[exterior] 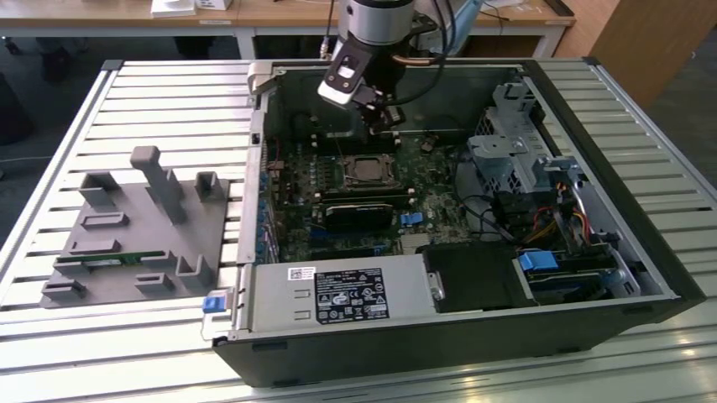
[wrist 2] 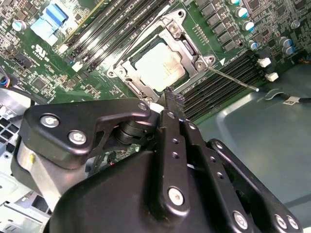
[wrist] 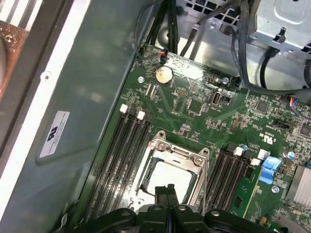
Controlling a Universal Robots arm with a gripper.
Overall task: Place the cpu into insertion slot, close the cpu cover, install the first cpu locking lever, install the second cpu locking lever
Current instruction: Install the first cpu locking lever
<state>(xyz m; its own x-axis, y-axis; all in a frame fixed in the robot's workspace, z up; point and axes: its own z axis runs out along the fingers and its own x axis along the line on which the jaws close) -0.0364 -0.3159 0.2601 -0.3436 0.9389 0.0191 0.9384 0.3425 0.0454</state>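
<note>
In the exterior view I see a big open case [exterior: 448, 353] lying on a table [exterior: 168, 101] made of slats. A grey tray [exterior: 123, 239] sits by the case on the exterior view's left. Inside the case is a green board [exterior: 442, 180]. The cpu [exterior: 365, 171] lies in the far middle of the board. It is a small flat square. The gripper [exterior: 388, 126] hangs from the arm just past the cpu's far side.

In the second wrist view the cpu [wrist 2: 160, 67] has a dull silver face and sits in the black slot [wrist 2: 132, 64]. The cover [wrist 2: 190, 44], a thin metal frame, lies flat around it, and the cpu shows through the square hole. A thin lever [wrist 2: 233, 79] sticks out from one corner of the cover, over the long black rows [wrist 2: 218, 90] beside it. The gripper [wrist 2: 170, 95] is pressed closed with nothing in it. Its tip is right at the cover's edge. I cannot tell if it touches.

In the first wrist view the gripper [wrist: 165, 190] is closed here too, over the cpu [wrist: 167, 177]. The cover [wrist: 177, 151] frames the cpu. A round battery [wrist: 163, 74] sits farther off on the board.
</note>
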